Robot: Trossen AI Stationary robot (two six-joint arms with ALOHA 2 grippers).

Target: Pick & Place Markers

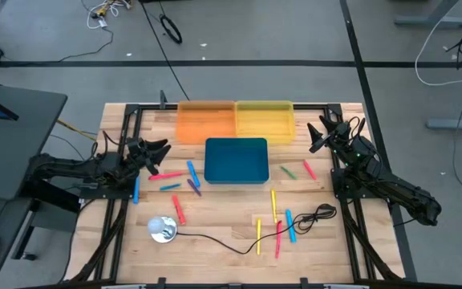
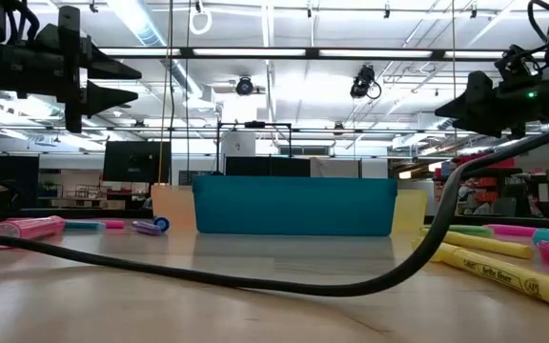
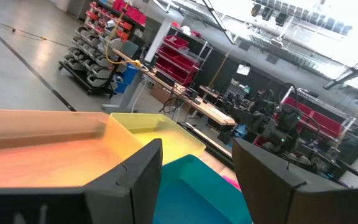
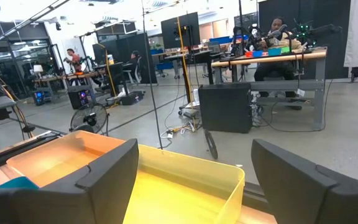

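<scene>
Right now my left claw (image 1: 164, 149) hangs open and empty above the tabletop's left side; the nearest markers (image 1: 167, 175) lie just below it toward the front edge, a pink one with its long axis running left to right. My right claw (image 1: 318, 135) is also open, empty, near the yellow bin (image 1: 265, 120), with green and pink markers just in front of it

Only one print shows — small dark lettering along the barrel of the yellow marker (image 2: 508, 270) lying nearest the bench's right edge — it reads "Brite Liner".
</scene>
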